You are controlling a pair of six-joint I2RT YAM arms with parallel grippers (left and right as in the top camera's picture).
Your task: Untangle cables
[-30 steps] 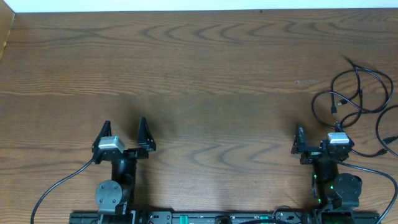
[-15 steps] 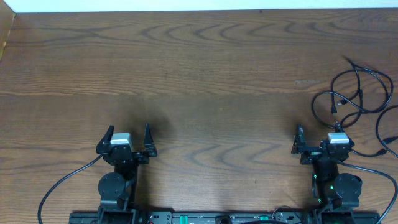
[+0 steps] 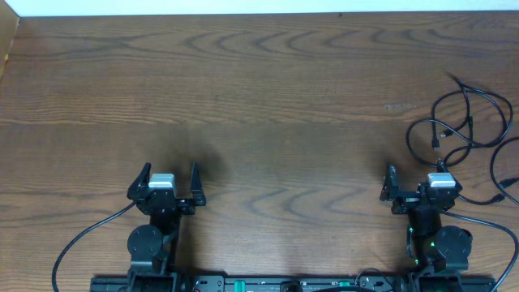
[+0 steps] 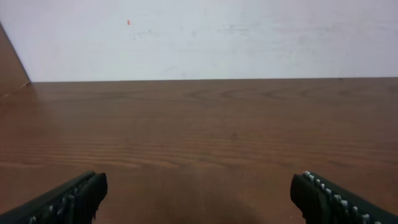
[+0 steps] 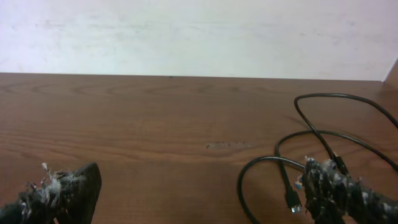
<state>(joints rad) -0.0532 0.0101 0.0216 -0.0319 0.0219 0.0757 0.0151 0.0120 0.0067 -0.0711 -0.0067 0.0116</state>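
Observation:
The cables (image 3: 468, 113) are thin black cords in loose overlapping loops at the table's right edge, just beyond my right gripper (image 3: 416, 172). That gripper is open and empty. In the right wrist view the cables (image 5: 267, 158) curve in front of the right finger, and a small plug (image 5: 291, 200) lies on the wood just inside it; my right gripper (image 5: 200, 174) holds nothing. My left gripper (image 3: 169, 172) stands open near the front left, far from the cables. The left wrist view shows only bare wood ahead of my left gripper (image 4: 199, 186).
The wooden table (image 3: 259, 97) ends at a white wall along the far side. A wooden panel (image 3: 8, 36) stands at the far left corner. Thicker black arm cables (image 3: 81, 239) trail along the near edge by both arm bases.
The left gripper has moved down a little and turned slightly, still open. The right arm and the cables have not moved.

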